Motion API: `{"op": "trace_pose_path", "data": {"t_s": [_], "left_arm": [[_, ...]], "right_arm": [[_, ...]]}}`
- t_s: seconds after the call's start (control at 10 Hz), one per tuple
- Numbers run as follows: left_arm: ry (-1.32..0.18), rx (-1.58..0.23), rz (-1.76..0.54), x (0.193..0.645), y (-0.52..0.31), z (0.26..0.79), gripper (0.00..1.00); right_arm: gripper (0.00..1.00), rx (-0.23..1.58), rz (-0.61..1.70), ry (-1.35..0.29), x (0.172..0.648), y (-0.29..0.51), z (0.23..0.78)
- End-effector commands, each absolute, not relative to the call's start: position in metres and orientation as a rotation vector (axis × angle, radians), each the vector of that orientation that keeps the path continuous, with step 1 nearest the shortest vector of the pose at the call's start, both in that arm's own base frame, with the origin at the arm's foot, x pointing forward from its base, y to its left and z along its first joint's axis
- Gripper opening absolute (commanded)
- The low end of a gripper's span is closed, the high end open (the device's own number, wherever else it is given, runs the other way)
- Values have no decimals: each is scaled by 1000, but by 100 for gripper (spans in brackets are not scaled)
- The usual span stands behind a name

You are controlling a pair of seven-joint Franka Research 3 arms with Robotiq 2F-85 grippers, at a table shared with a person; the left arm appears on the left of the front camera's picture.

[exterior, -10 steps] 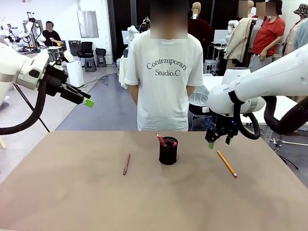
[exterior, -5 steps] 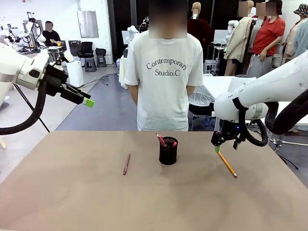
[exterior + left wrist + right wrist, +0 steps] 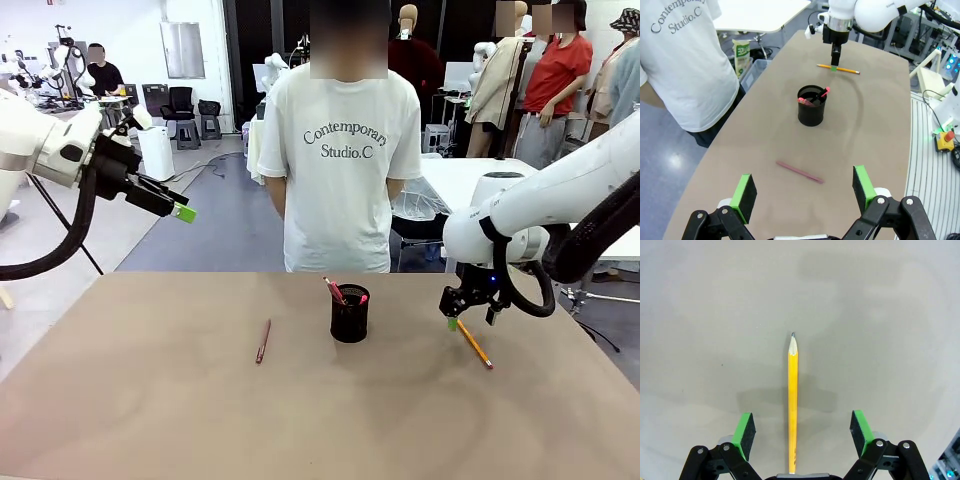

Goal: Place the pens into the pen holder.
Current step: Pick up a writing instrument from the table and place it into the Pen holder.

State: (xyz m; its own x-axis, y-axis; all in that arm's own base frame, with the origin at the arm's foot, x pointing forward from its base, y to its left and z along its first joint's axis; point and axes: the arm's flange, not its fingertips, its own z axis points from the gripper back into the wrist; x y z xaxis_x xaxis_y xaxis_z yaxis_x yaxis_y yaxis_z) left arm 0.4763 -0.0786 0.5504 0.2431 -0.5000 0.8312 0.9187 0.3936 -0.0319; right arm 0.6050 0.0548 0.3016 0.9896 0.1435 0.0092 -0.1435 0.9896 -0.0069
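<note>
A black mesh pen holder [image 3: 349, 313] [image 3: 811, 105] stands mid-table with a black red-ended pen [image 3: 335, 291] [image 3: 816, 96] sticking out of it. To its left a reddish-brown pen [image 3: 263, 341] [image 3: 799, 171] lies flat on the table. A yellow pencil-like pen [image 3: 471, 340] [image 3: 838, 68] [image 3: 792, 402] lies to its right. My right gripper [image 3: 455, 322] [image 3: 800, 432] hangs open straight above that yellow pen's far end, one finger on each side, just off the table. My left gripper [image 3: 178, 211] [image 3: 803, 190] is open, high above the table's left edge, nothing between its fingers.
A person in a white T-shirt [image 3: 345, 150] stands at the far side of the brown table [image 3: 200, 420], hands behind the back. White tables and clutter sit beyond the far edge [image 3: 760, 10].
My right arm has moved right and come down over the yellow pen's far end. The left arm and the pens have stayed still.
</note>
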Motion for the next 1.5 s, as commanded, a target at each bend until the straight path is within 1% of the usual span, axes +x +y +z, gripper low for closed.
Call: {"op": "trace_pose_path", "data": {"t_s": [0.0,0.3,0.4,0.8,0.9,1.4], "left_arm": [[-847,-593,-1048,474,-77,551,100],[-847,-593,-1048,474,-77,551,100],[-847,-593,-1048,474,-77,551,100],[-847,-593,-1048,474,-77,551,100],[-847,-593,-1048,474,-77,551,100],[-847,-593,-1048,474,-77,551,100]], "right_arm": [[100,-72,118,-29,614,59,298],[100,-78,118,-39,618,61,290],[96,-75,126,-54,619,61,289],[17,-63,129,-65,623,61,288],[0,-63,130,-67,623,61,288],[0,-44,140,-28,623,65,286]]}}
